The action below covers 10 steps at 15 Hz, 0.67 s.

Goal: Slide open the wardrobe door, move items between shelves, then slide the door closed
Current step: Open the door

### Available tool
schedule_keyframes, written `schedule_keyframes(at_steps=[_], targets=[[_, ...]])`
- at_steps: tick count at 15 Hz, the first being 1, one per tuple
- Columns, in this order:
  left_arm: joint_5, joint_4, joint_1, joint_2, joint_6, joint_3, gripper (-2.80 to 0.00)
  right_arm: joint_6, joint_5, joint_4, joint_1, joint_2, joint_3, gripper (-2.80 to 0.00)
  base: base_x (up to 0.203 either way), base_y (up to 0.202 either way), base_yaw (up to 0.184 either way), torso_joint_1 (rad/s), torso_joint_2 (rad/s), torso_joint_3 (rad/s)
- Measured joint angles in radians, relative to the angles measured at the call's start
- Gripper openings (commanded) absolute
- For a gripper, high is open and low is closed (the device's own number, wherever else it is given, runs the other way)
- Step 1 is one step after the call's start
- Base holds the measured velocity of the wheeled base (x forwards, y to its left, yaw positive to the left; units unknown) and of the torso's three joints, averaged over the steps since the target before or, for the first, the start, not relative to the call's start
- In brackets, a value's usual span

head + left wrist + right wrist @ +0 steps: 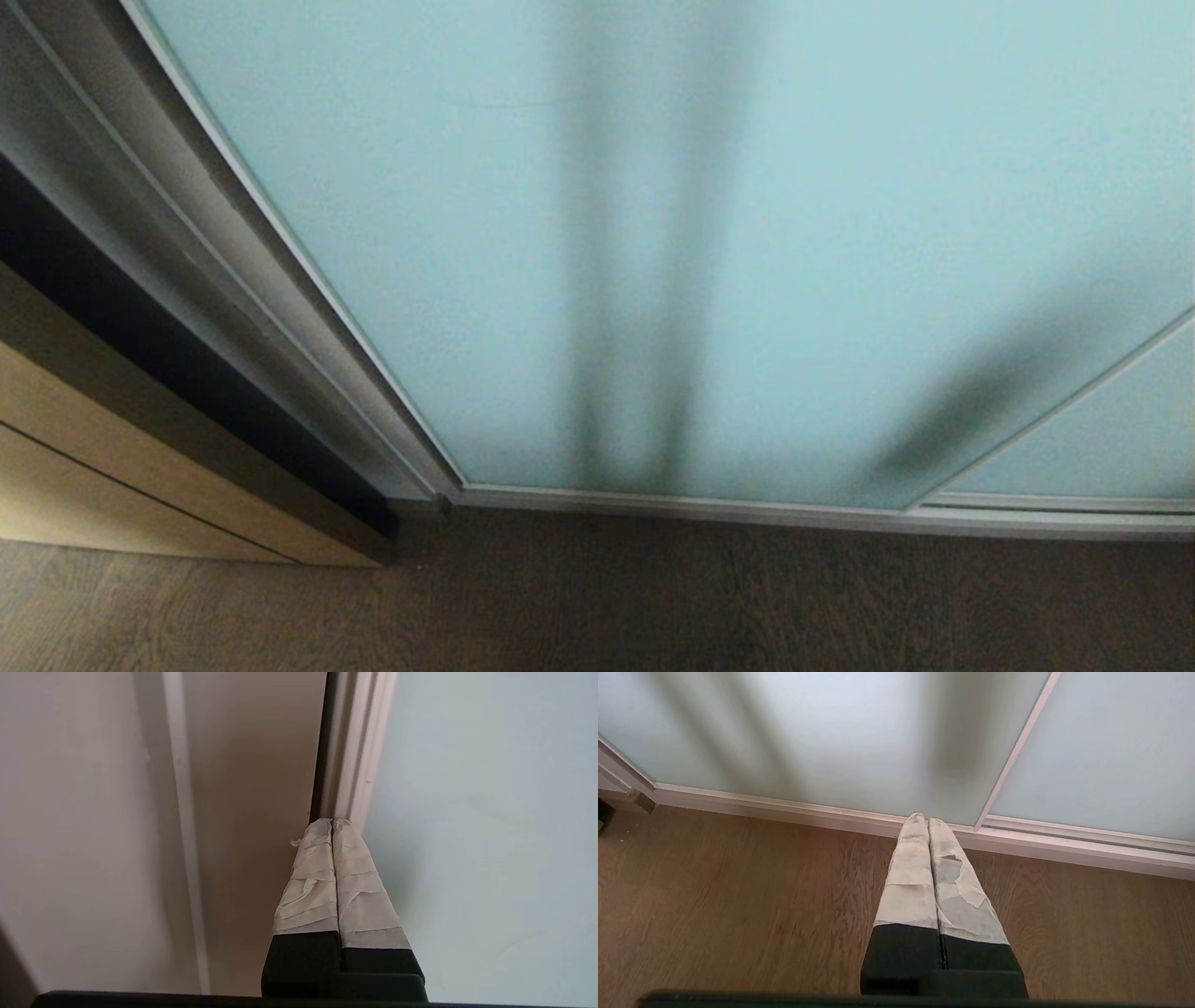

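Before your robot stood the sliding wardrobe door, frosted blue-green glass in a silver frame, drawn across the opening. At its left edge you had the left gripper, taped fingers pressed together on nothing, tips at the frame. Your right gripper, likewise closed and empty, hung low over the wood floor near the bottom rail.

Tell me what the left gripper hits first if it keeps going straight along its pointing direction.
Probably the thin silver metal frame edge of the frosted pale blue-green glass sliding door; the shut left gripper points right at it, though depth is unclear.
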Motion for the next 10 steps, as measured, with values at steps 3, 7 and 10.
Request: schedule_keyframes(at_steps=[3,7,10], targets=[[0.002,0.001,-0.034,0.003,0.011,-0.005,-2.8,0.0,0.0,0.0,0.0,0.0,0.0,-2.8,0.0,0.0,0.0,0.0,0.0,0.0],[-0.009,0.004,-0.083,0.001,0.02,-0.006,-2.8,0.0,0.0,0.001,0.0,0.0,0.0,-2.8,0.0,0.0,0.0,0.0,0.0,0.0],[-0.03,0.008,-0.117,-0.007,0.034,-0.001,-2.8,0.0,0.0,0.0,0.0,0.0,0.0,-2.8,0.0,0.0,0.0,0.0,0.0,0.0]])
